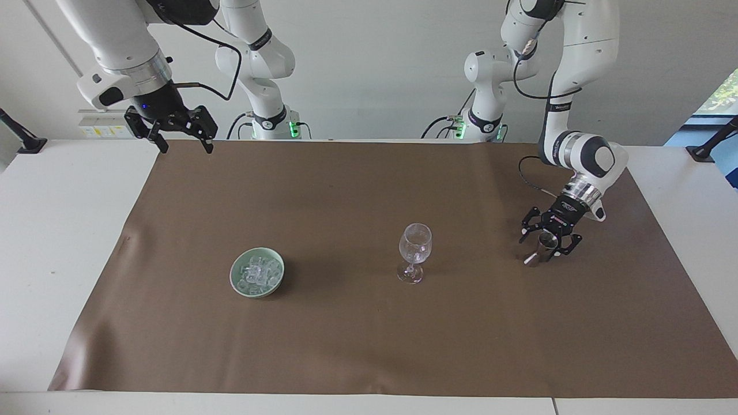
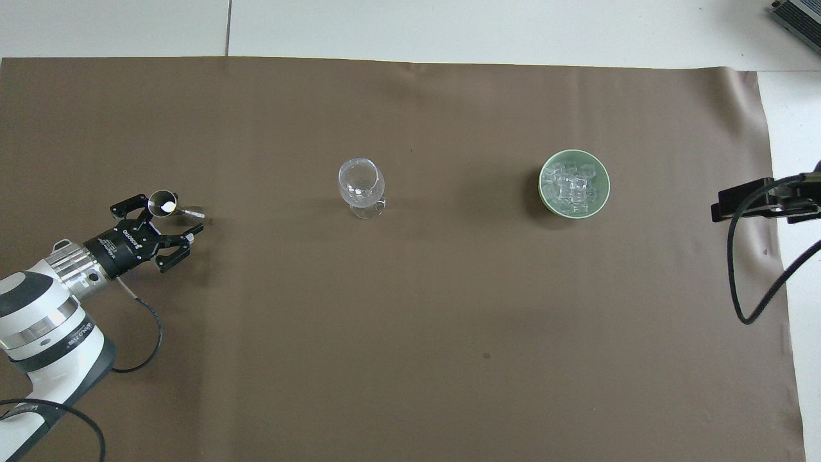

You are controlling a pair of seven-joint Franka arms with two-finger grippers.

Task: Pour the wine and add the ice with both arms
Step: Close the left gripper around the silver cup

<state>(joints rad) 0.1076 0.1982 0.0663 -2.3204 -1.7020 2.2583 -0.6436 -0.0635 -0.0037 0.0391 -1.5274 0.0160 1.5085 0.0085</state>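
Observation:
The wine shows only as a small shiny metal jigger [image 1: 541, 250] [image 2: 161, 203], standing on the brown mat toward the left arm's end. My left gripper [image 1: 545, 246] [image 2: 168, 213] is low around it, one finger on each side, jaws still apart; whether they touch it I cannot tell. A clear stemmed wine glass [image 1: 415, 248] [image 2: 361, 183] stands mid-mat. Ice cubes [image 1: 256, 274] [image 2: 573, 186] fill a pale green bowl [image 1: 233, 275] [image 2: 542, 186] toward the right arm's end. My right gripper [image 1: 186, 148] waits open, raised over the mat's edge by its base.
A brown mat [image 1: 369, 346] [image 2: 410, 321] covers most of the white table [image 1: 63, 230]. Black cable from the right arm [image 2: 744, 269] hangs over the mat's edge. Wide bare mat lies between the glass, the bowl and the jigger.

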